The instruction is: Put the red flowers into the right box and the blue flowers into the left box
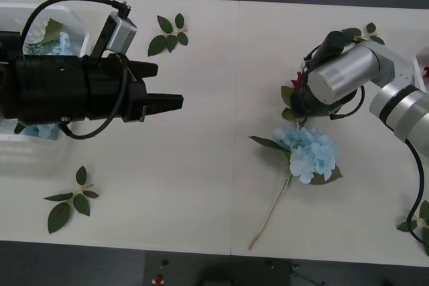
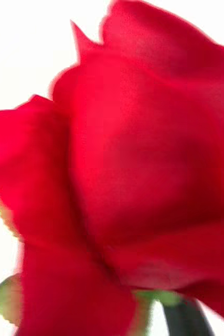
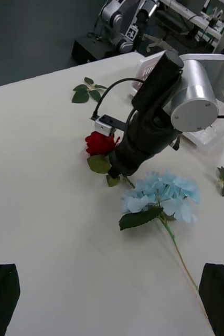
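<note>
A red flower lies on the table right of centre, and its bloom is very close in the right wrist view. My right gripper is down at its stem and leaves, just above a blue flower lying on the table with its stem toward the front edge. More blue flowers lie in the left box at the far left. The right box is a white edge at the far right. My left gripper hovers open and empty beside the left box.
Loose green leaf sprigs lie at the back centre, the front left, behind the right arm and the front right corner. Bare table stretches between the two arms.
</note>
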{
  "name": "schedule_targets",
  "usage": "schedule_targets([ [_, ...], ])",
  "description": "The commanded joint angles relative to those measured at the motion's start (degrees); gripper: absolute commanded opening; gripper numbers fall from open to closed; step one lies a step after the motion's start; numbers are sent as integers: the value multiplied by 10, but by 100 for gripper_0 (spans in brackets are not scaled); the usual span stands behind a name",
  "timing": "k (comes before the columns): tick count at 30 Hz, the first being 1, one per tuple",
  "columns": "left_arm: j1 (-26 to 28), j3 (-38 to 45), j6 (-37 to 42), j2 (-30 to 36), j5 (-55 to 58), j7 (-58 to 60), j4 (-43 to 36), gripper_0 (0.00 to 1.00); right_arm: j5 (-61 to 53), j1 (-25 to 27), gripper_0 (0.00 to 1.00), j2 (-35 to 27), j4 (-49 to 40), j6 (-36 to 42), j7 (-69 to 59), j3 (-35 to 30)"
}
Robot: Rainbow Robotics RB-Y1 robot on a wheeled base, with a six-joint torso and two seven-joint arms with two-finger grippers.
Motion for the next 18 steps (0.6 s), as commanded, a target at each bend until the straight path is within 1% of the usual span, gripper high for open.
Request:
schedule_targets([
  [1, -17, -10, -18, 54, 32, 5, -32, 100, 3, -12, 5, 4, 13, -7, 0, -5],
  [2, -18, -10, -18, 54, 32, 3, -32, 100, 1, -12, 0, 4, 15, -8, -1, -5],
  [6, -17, -10, -15, 37, 22, -3, -33, 100, 0, -12, 0, 4, 15, -17, -5, -5],
  [7, -17, -9, -1, 19, 16, -5, -32, 100, -1, -12, 0, 4, 17, -25, -5, -6],
  [13, -15, -10, -1, -42, -55, -10, -24, 100, -1, -20, 0, 0, 19, -52, -1, -22],
  [16, -15, -9, 0, -44, -58, -10, -22, 100, -5, -31, 0, -6, 20, -62, 3, -47],
  [18, -15, -8, -1, -25, -40, -10, -22, 100, -5, -45, 0, -14, 18, -68, 26, -76],
])
